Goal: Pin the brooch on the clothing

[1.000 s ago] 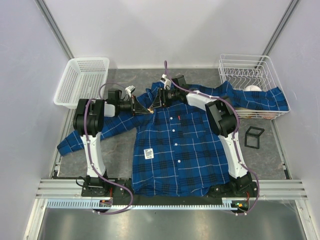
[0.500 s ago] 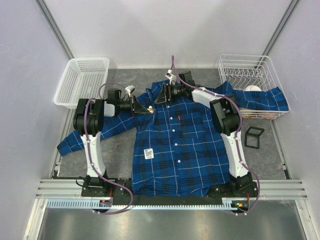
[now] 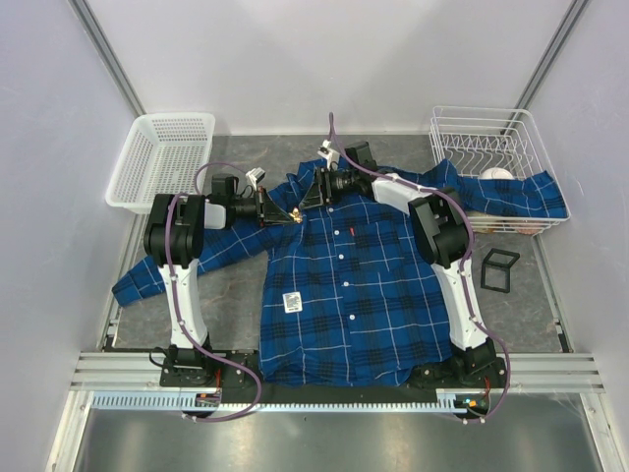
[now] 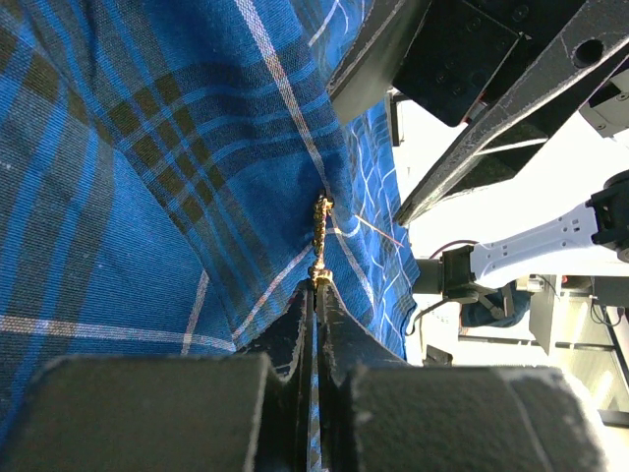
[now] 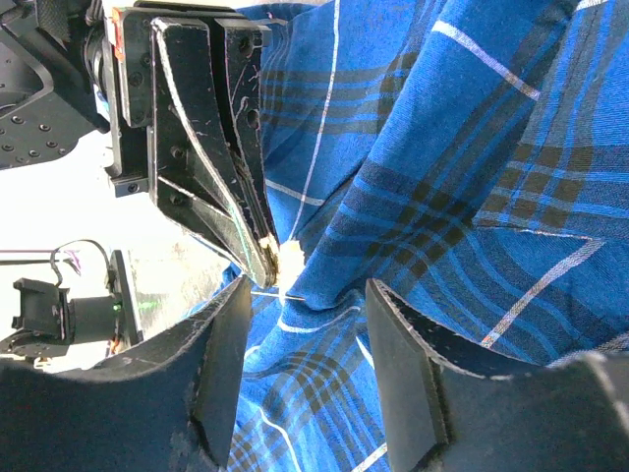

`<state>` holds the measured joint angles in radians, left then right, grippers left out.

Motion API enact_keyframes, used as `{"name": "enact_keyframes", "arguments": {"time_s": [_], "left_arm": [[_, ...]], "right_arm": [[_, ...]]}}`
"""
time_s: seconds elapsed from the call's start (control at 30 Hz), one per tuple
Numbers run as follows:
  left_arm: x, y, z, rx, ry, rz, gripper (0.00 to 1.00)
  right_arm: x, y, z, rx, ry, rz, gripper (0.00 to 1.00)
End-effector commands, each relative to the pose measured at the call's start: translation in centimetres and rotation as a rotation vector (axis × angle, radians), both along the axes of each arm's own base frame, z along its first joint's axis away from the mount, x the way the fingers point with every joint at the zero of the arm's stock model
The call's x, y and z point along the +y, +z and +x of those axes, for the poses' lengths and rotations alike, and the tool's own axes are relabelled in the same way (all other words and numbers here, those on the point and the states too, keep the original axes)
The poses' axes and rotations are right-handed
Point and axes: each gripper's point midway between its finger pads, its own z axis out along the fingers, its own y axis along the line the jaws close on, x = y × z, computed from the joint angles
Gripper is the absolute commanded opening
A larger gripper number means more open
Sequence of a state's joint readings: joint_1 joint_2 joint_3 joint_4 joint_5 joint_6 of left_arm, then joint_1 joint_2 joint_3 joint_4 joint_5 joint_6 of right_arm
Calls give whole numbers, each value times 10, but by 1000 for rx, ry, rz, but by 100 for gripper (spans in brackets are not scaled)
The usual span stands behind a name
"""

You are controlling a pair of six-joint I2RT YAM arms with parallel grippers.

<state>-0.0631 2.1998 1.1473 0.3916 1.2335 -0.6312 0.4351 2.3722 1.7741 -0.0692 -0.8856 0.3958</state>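
Note:
The blue plaid clothing (image 3: 344, 285) lies spread flat on the table, collar toward the back. My left gripper (image 3: 287, 214) is at the collar's left side, shut on the small gold brooch (image 3: 295, 215). In the left wrist view the brooch (image 4: 320, 228) stands edge-on at the tips of that gripper (image 4: 316, 283), against a raised fold of the clothing (image 4: 147, 147). My right gripper (image 3: 313, 197) faces it from the right. In the right wrist view this gripper (image 5: 310, 290) stands open around a ridge of cloth (image 5: 472, 177), with the brooch (image 5: 291, 258) and its thin pin just beyond.
A white plastic basket (image 3: 162, 157) sits at the back left. A wire rack (image 3: 496, 147) at the back right holds the shirt's right sleeve. A black square frame (image 3: 499, 267) lies right of the shirt. A white square tag (image 3: 291, 302) is on the shirt front.
The right gripper drew back and up from the collar half a second ago, then returned close to the brooch. The left gripper has held still, shut on the brooch.

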Motion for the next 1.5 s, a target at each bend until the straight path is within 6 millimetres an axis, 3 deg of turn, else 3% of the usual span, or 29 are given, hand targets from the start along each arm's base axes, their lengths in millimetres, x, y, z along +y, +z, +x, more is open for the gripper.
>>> {"name": "enact_keyframes", "arguments": {"time_s": [0.0, 0.33, 0.87, 1.47], "left_arm": [[-2, 9, 5, -44, -27, -21, 2], [-3, 10, 4, -47, -30, -23, 2], [-6, 13, 4, -58, -43, -27, 2], [-10, 18, 1, -75, -58, -30, 2]], "right_arm": [[3, 9, -2, -49, 29, 18, 57], [-1, 6, -11, -44, 48, 7, 52], [13, 11, -6, -40, 46, 22, 53], [21, -2, -3, -45, 28, -31, 49]]}}
